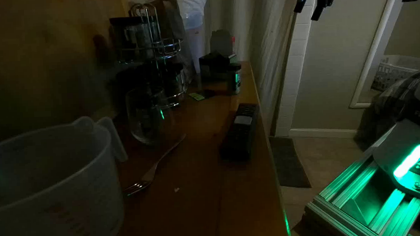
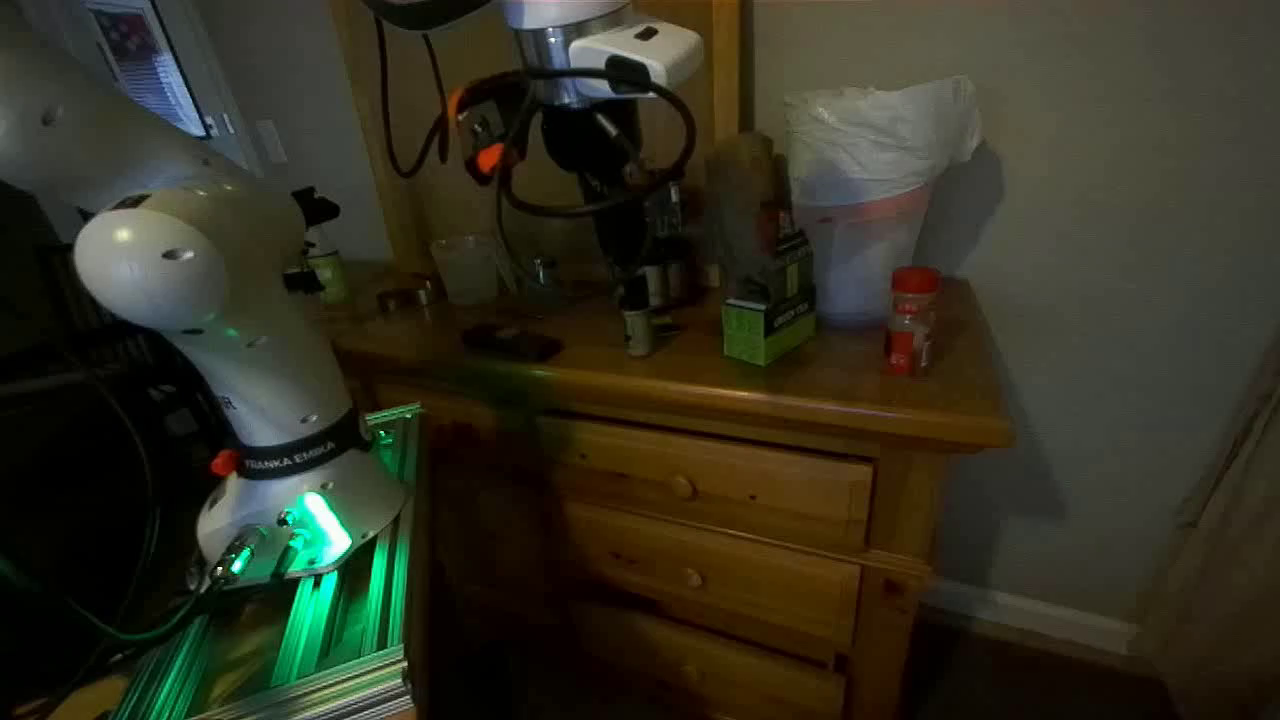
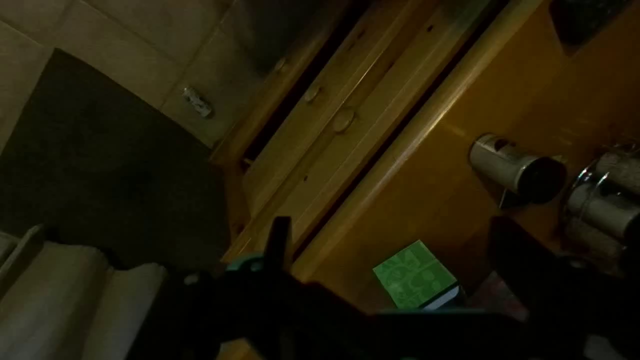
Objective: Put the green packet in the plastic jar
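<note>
The green packet [image 1: 196, 96] lies flat on the dresser top near the wire rack in an exterior view, partly dark in shadow. In the wrist view only a dark flat edge shows behind a small canister, and I cannot tell if it is the packet. The plastic jar [image 1: 53, 181] is a large translucent pitcher with a spout, standing upright at the near left; it also shows in an exterior view [image 2: 468, 268]. I cannot see down to its bottom. My gripper [image 1: 307, 13] is open and empty, high above the dresser. Its fingers are wide apart in the wrist view [image 3: 390, 222].
A black-lidded canister [image 3: 502, 160] stands by the packet. A green tea box [image 2: 768, 320], a red-lidded shaker [image 2: 910, 325] and a bagged tub [image 2: 865, 250] stand along the dresser. A wire spice rack [image 1: 157, 53], stemless glass [image 1: 148, 117], fork [image 1: 155, 166] and remote [image 1: 240, 132] are there too.
</note>
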`<action>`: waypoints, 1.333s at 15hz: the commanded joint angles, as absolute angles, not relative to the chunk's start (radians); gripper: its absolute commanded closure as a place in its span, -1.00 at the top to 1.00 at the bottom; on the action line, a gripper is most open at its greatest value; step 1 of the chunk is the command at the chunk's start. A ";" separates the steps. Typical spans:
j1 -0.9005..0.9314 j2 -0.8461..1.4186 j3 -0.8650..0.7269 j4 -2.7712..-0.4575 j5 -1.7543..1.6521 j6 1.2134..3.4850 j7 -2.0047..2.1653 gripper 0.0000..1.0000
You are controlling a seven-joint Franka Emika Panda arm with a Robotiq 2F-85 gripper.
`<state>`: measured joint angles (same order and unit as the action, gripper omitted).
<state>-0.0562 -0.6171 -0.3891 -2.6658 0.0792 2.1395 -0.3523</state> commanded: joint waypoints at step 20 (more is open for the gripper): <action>0.473 -0.462 -0.095 -2.582 0.252 2.438 -0.640 1.00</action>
